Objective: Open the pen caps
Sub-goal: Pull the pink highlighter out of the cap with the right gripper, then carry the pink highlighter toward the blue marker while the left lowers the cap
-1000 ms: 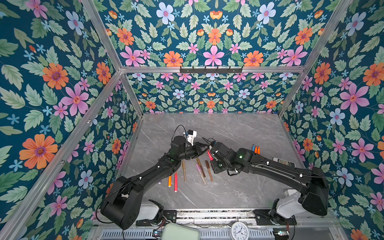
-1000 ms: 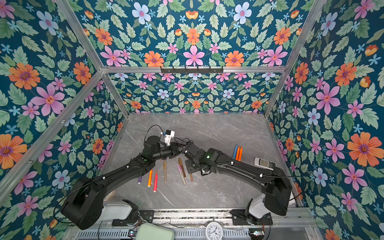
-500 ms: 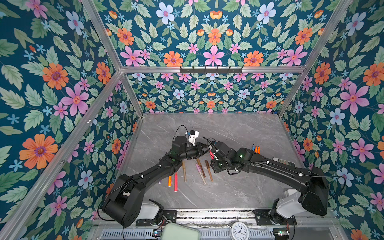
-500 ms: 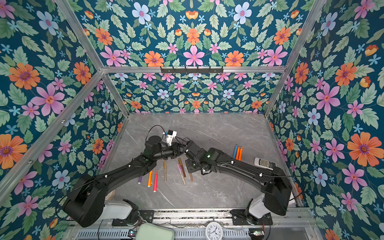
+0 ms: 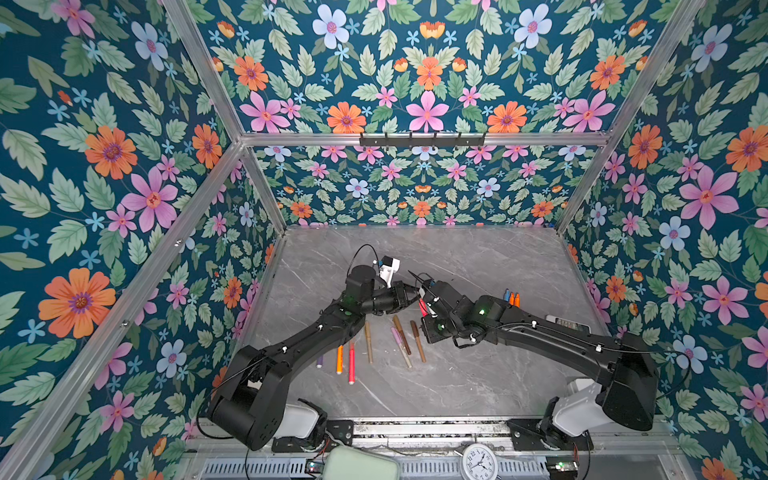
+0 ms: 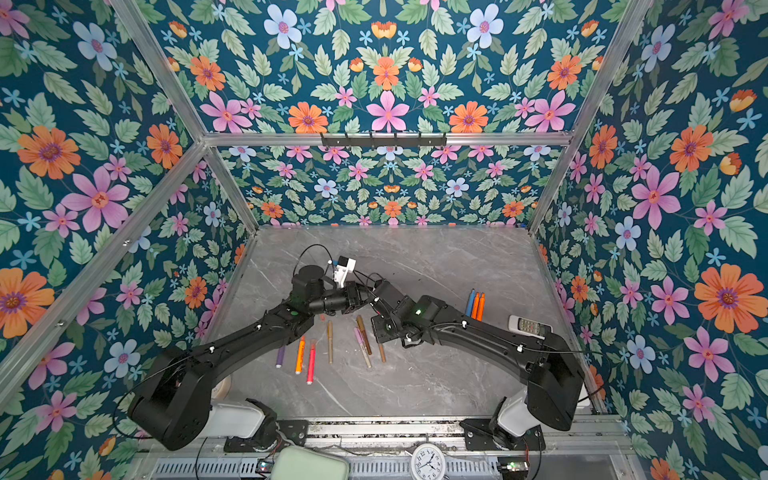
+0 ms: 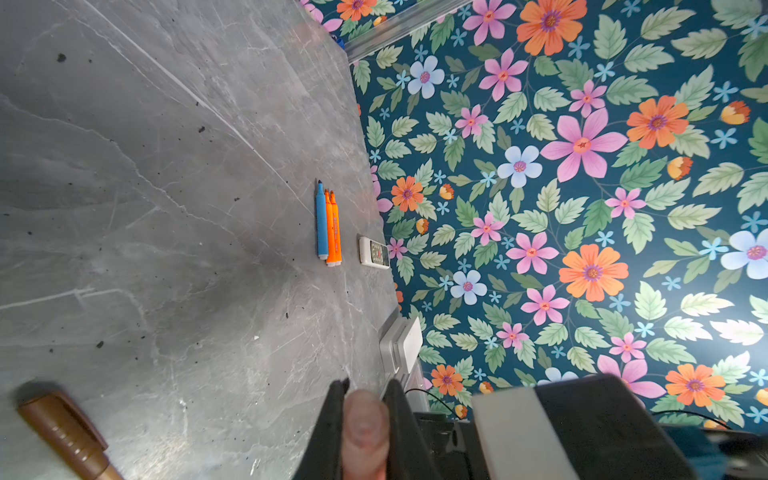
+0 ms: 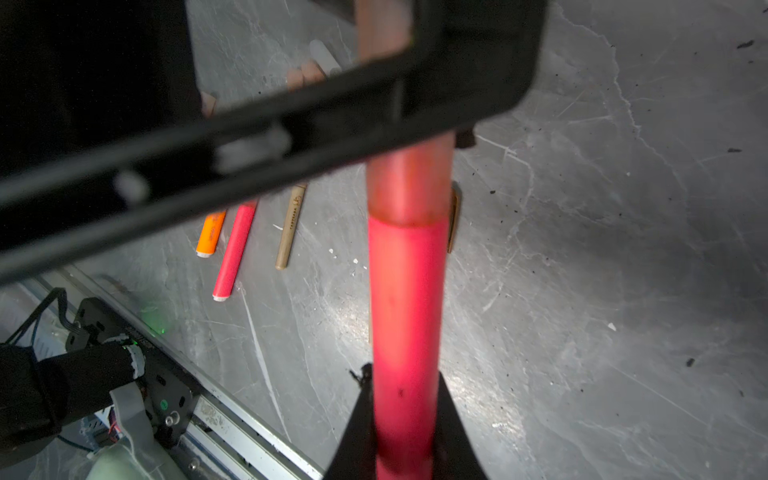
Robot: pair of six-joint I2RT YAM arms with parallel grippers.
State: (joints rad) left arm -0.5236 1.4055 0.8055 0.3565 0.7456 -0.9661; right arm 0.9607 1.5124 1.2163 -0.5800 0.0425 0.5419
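Pen cap [image 7: 365,428]: translucent pink, seated on red-pink pen [image 8: 405,299] end
Left pincer [image 7: 365,388]: clamped on Pen cap
Right pincer [image 8: 404,374]: clamped on red-pink pen barrel

The left arm [image 5: 307,336] and right arm [image 5: 552,336] slant in from the front corners and meet mid-counter. There the left gripper [image 7: 368,390], clamped on a pen cap [image 7: 365,432], and the right gripper [image 8: 405,374], clamped on the red-pink pen [image 8: 405,291], leave a small gap between them. In front of that meeting point a row of loose pens [image 5: 368,343] clutters the counter [image 5: 490,257]. Behind the arms the counter lies bare to the back wall [image 5: 415,199], and a bare strip runs along the front edge. By the right wall [image 6: 582,270], three pens [image 6: 476,305] and a remote [image 6: 527,326] narrow the passage.
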